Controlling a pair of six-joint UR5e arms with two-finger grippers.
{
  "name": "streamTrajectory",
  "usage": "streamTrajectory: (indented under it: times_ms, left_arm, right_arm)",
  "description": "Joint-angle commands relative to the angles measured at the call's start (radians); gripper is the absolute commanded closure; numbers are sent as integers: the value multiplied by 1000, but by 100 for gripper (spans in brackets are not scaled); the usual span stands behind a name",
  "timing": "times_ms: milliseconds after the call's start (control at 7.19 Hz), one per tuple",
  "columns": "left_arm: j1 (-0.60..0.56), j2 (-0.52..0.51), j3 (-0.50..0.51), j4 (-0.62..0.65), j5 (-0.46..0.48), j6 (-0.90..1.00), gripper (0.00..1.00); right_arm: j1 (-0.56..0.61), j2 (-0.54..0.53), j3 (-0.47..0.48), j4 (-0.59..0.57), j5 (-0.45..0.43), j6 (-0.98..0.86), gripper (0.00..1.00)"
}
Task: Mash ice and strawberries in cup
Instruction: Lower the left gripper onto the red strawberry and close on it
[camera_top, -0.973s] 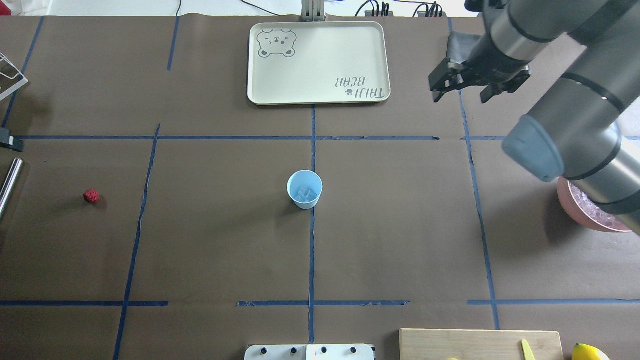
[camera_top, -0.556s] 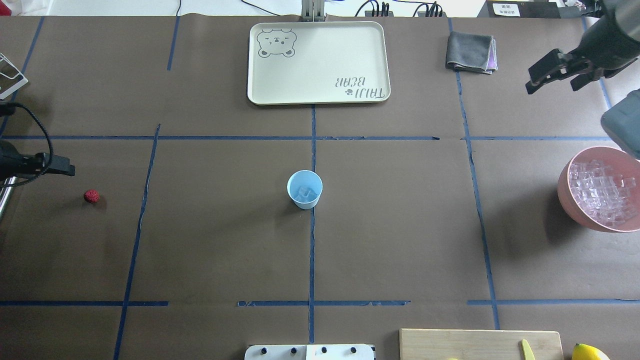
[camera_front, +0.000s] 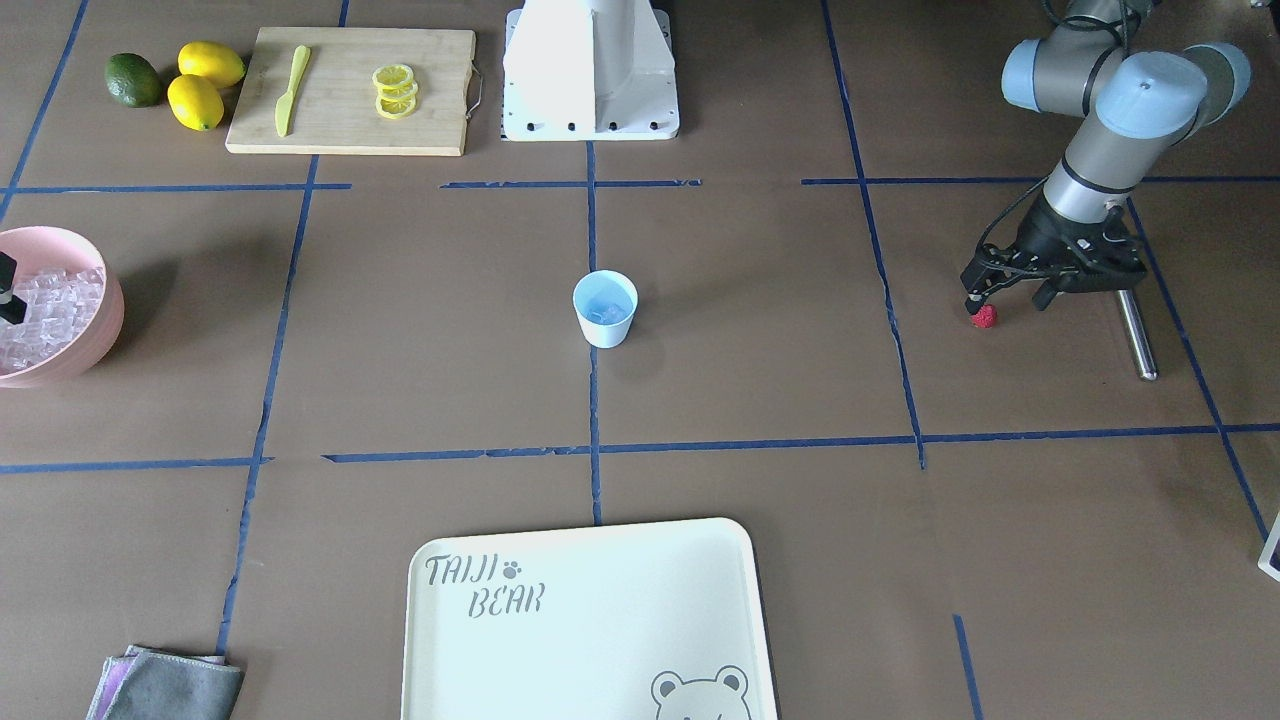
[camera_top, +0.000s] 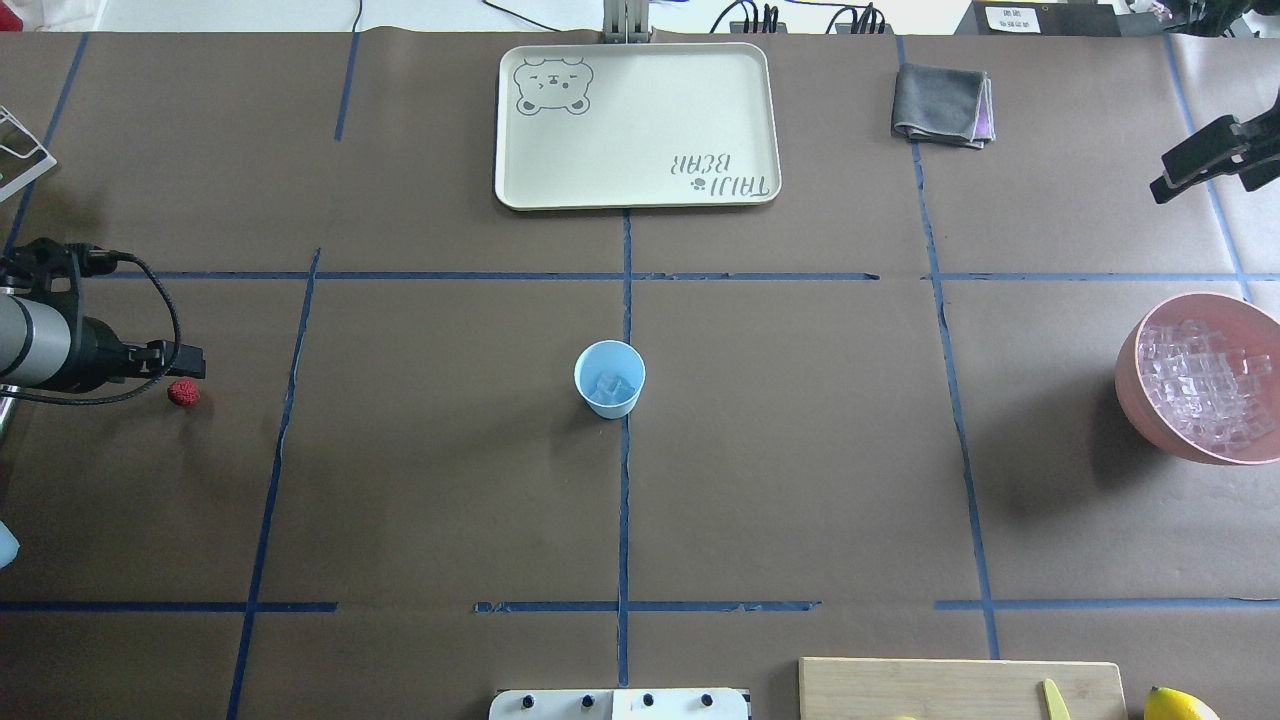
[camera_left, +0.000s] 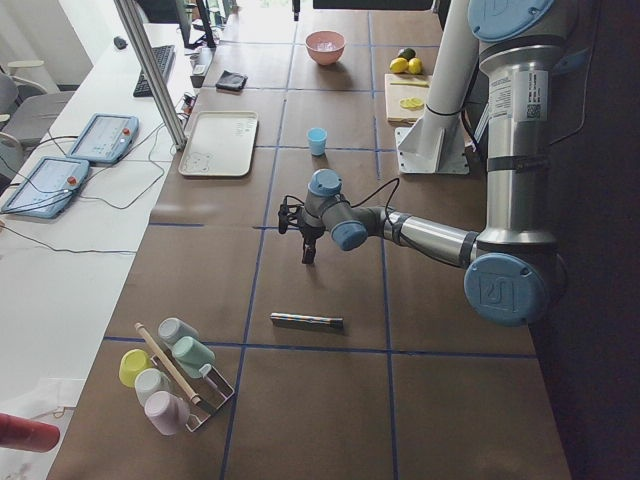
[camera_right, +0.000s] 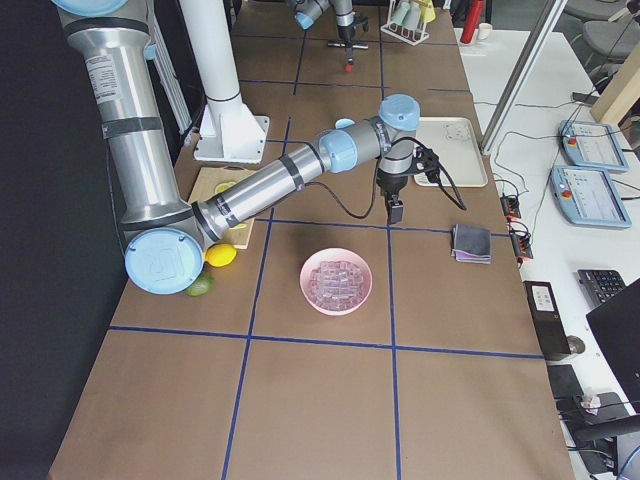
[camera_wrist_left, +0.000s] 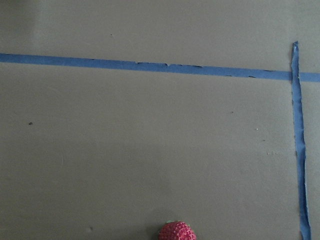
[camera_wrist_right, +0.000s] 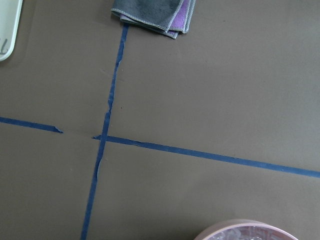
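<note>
I am watching the left claw (camera_front: 1008, 300) hovering with its fingers apart just over the strawberry (camera_front: 984, 317). The berry is lying on the table (camera_front: 760, 380) right by one fingertip, and I cannot tell whether they are touching. My left wrist camera is catching only the berry's top, cut off at the bottom edge, and no fingers. The cup (camera_top: 610, 378) is standing well apart from this claw, between the two claws, with a few ice (camera_top: 608, 384) cubes showing dimly inside. The right claw (camera_top: 1205, 180) is hanging at the overhead view's edge, partly cut off, its fingers seemingly apart. The bowl (camera_top: 1130, 350) heaped with more ice is sitting near it.
</note>
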Motion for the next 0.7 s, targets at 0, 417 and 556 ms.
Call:
streamTrajectory:
  times_ms: [0, 417, 556]
  left_arm:
    - [20, -16, 41, -21, 4, -9, 0]
    - [32, -21, 61, -21, 2, -11, 3]
    - [33, -21, 60, -21, 2, -14, 11]
  right_arm:
    - [39, -53, -10, 1, -1, -85, 1]
    - [50, -73, -11, 0, -1, -86, 1]
    - [53, -73, -11, 0, -2, -86, 1]
